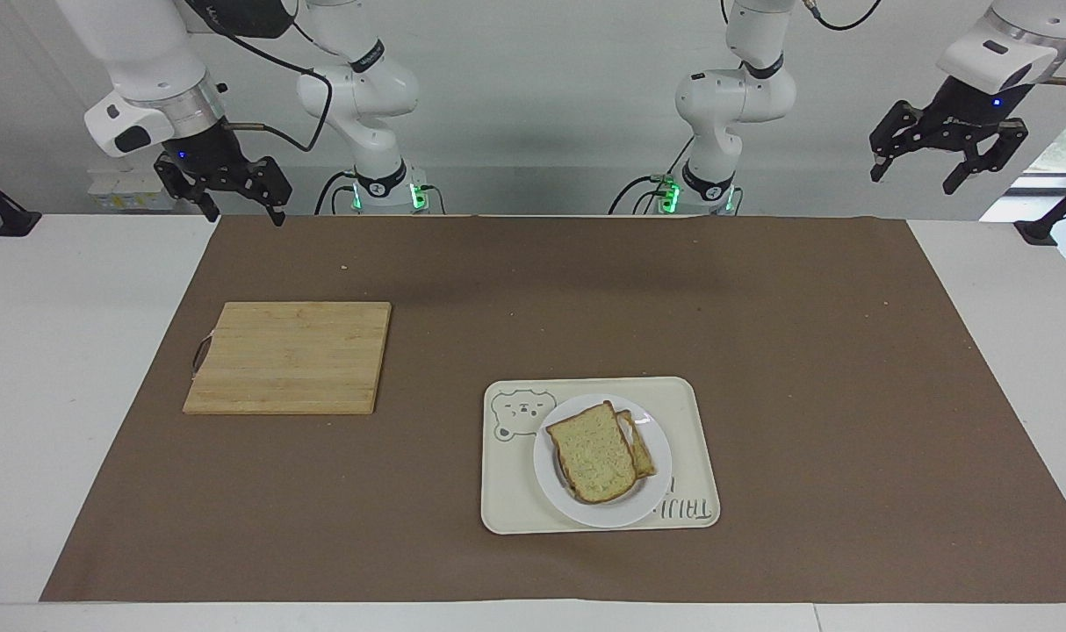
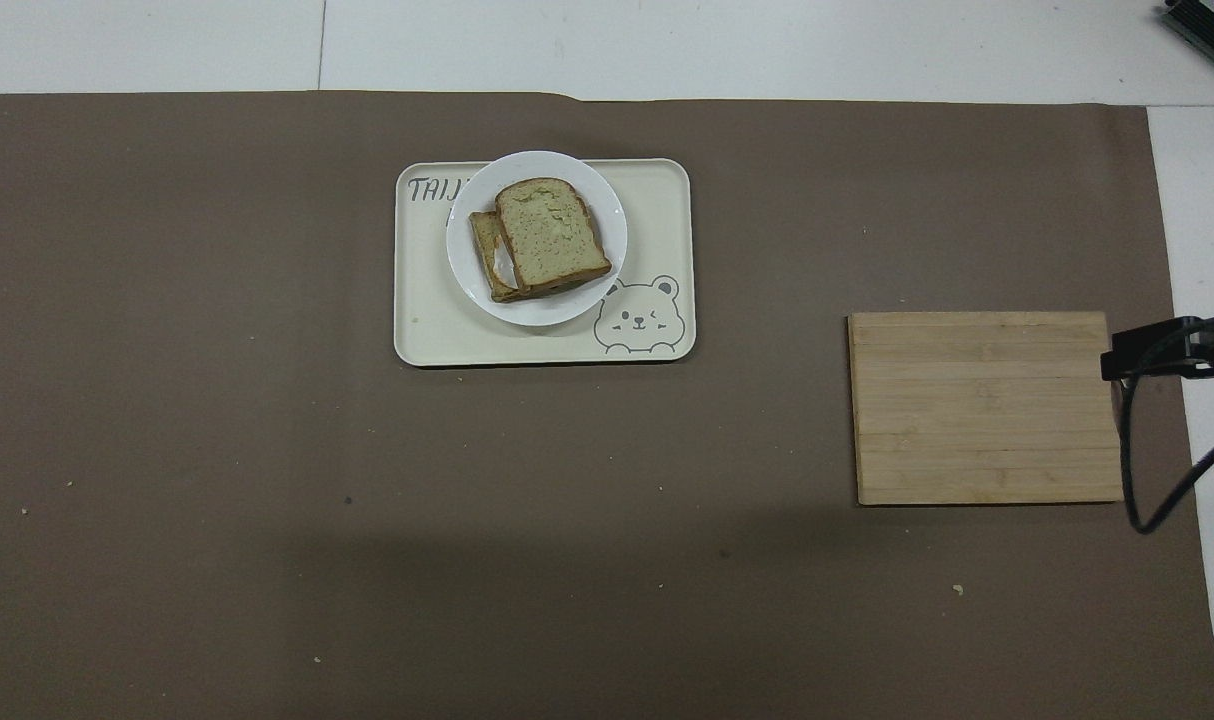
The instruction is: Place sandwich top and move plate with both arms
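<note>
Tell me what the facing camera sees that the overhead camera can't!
Only the facing view shows the arm bases and the left end effector, raised and open near the table's corner at its end. Only the overhead view shows the sandwich top and tray from straight above. Both show the plate, the cutting board and the right end effector.

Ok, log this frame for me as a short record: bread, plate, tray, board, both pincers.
top slice: on the plate, lying askew over a lower slice
plate: on the tray
tray: on the brown mat, farther from the robots than the board
board: bare, toward the right arm's end
left pincer: open, holds nothing, raised at the left arm's end
right pincer: open, holds nothing, raised above the mat's edge by the board
</note>
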